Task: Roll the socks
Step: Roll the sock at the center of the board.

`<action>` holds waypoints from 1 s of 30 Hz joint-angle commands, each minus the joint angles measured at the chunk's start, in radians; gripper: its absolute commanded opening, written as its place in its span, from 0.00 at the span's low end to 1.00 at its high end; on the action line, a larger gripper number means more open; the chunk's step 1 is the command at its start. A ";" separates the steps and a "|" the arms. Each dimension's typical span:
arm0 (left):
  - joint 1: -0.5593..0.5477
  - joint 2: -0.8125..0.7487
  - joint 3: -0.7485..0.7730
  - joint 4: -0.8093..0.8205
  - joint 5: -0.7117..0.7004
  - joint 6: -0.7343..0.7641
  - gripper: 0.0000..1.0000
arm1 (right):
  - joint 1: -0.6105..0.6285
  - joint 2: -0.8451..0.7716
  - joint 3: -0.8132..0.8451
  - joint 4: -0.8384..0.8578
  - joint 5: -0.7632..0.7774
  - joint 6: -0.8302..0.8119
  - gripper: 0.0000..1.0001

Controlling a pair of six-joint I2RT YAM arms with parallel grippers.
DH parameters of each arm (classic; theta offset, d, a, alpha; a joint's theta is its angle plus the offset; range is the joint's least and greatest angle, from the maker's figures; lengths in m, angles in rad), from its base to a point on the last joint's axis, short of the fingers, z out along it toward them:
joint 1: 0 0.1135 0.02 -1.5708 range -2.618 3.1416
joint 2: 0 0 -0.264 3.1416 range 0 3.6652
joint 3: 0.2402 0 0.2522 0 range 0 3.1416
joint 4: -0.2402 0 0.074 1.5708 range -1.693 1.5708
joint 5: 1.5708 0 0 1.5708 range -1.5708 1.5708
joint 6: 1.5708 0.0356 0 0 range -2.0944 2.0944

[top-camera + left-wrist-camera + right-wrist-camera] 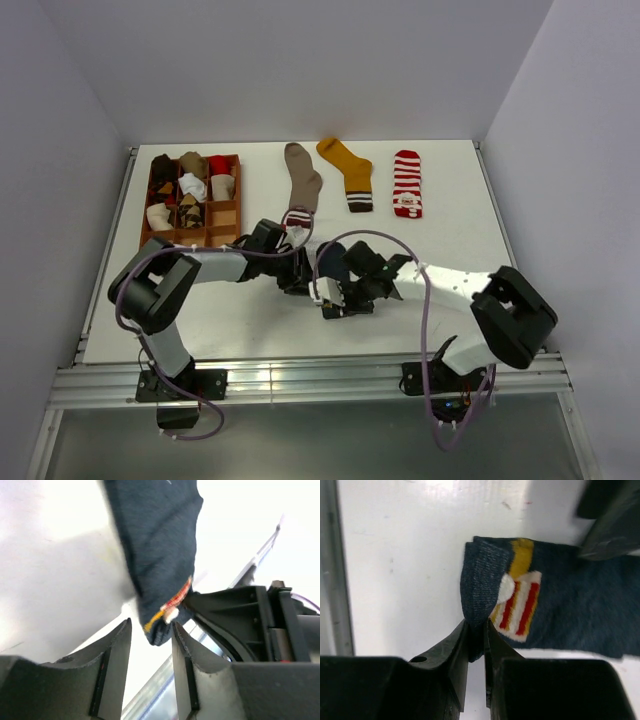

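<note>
The right gripper (pixel 476 627) is clamping its fingers on the folded end of the navy sock (pixel 570 610) lying mid-table (pixel 470 240), while the left gripper (pixel 150 635) is beside it, fingers apart, so rolling is seemingly just beginning, calling next for turning that fold onward.

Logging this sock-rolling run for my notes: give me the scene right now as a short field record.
left gripper: open, jaws beside the navy sock
right gripper: shut on the navy sock, at its folded edge
laid flat: taupe sock, mustard sock, red-white striped sock
wooden tray: far left, holds bundled socks
</note>
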 commanded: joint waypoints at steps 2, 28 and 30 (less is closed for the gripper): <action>0.004 -0.109 -0.051 0.047 -0.181 0.022 0.41 | -0.055 0.131 0.124 -0.282 -0.199 -0.066 0.13; -0.299 -0.280 -0.151 0.300 -0.540 0.462 0.50 | -0.339 0.875 0.820 -0.986 -0.427 -0.102 0.17; -0.325 -0.243 -0.116 0.300 -0.545 0.502 0.50 | -0.342 0.895 0.836 -0.997 -0.433 -0.091 0.17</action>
